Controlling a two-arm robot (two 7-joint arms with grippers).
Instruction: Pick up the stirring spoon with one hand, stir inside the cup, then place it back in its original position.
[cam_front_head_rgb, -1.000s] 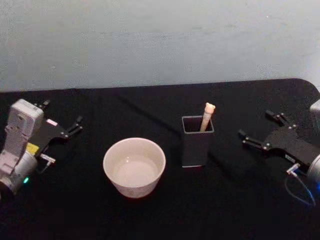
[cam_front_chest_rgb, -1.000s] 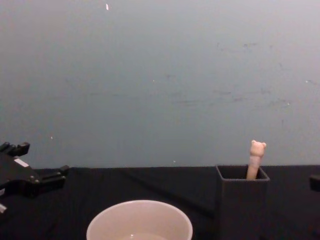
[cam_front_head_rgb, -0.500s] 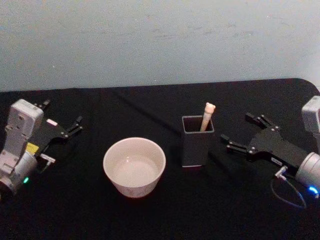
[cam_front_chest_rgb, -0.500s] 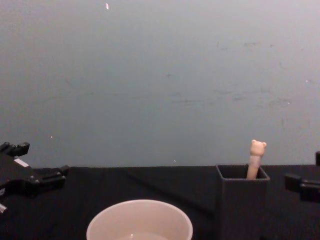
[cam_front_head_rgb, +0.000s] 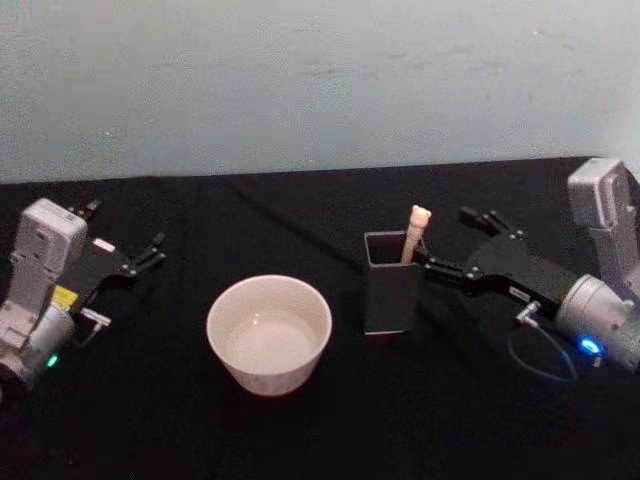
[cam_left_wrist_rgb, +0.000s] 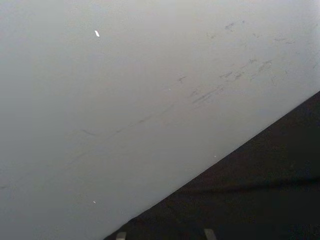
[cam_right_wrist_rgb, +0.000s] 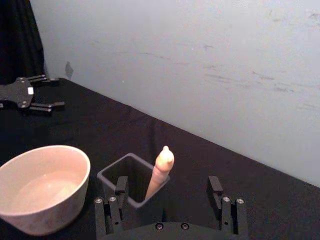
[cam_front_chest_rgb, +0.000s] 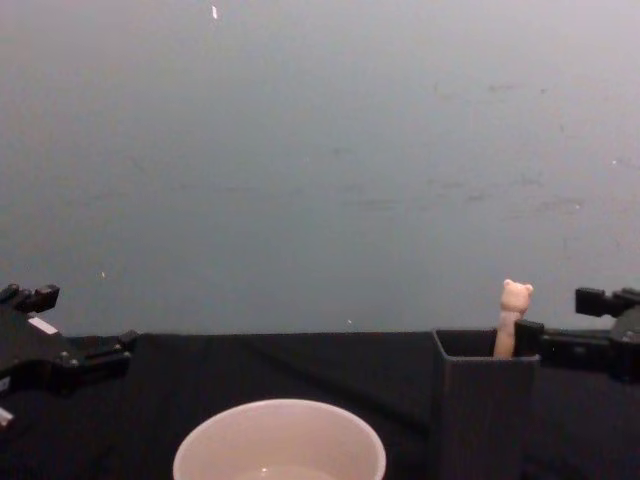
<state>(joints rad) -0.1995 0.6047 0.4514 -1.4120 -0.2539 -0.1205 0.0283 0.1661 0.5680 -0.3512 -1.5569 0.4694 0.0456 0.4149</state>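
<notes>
one stirring spoon (cam_front_head_rgb: 413, 232) in holder (cam_front_head_rgb: 390, 300) by cup (cam_front_head_rgb: 268, 381); right hand (cam_front_head_rgb: 446, 240) released beside it; left hand (cam_front_head_rgb: 127, 224) released, parked.

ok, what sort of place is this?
Probably a robot test bench: black cloth-covered table, bare pale wall, wide cream-white cup and dark grey square holder; right gripper beside the holder, left gripper parked left.

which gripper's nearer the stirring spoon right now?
Right. The right gripper is open just to the right of the stirring spoon standing in the dark holder, not touching it. The left gripper is open far left, beyond the cup.
</notes>
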